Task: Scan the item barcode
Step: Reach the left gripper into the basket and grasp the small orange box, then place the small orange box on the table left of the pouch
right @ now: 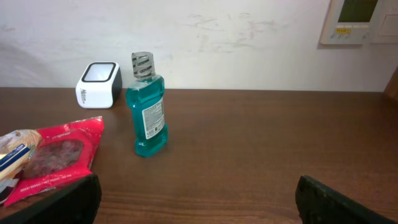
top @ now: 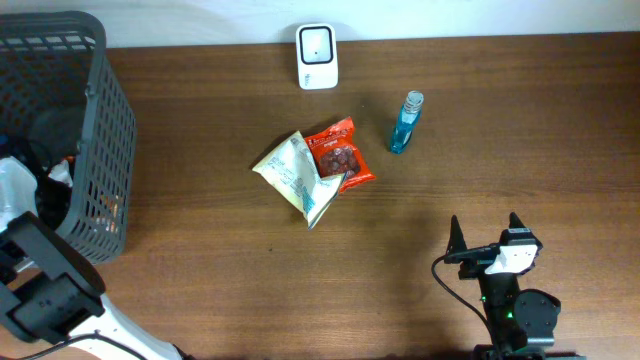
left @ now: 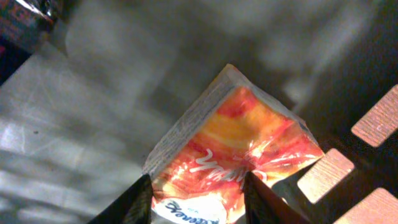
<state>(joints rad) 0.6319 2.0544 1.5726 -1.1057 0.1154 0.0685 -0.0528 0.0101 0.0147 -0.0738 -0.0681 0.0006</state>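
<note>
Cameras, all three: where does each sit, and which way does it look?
Overhead: above the table, looking straight down; the left arm and open right gripper show.
Left wrist: inside the basket, facing an orange packet between its own fingers.
Right wrist: low over the table, facing the wall; its fingers frame blue bottle, scanner, red packet.
Shared: overhead and right wrist both show those three.

The glossy foil snack pouch (left: 242,149) in the left wrist view is swirled in orange, yellow and red, with white script lettering and a silver-grey seam. On the dark brown wood-grain table (top: 420,250), the small white box scanner (top: 317,56) at the far edge has a black-framed face. To its right, the clear plastic mouthwash bottle (top: 403,128) holds teal-blue liquid under a grey cap. The flat red crinkled packet (top: 342,155) pictures dark brown pieces, the cream paper packet (top: 293,175) carries blue print, and the tall plastic mesh basket (top: 100,110) at left is dark grey.
</note>
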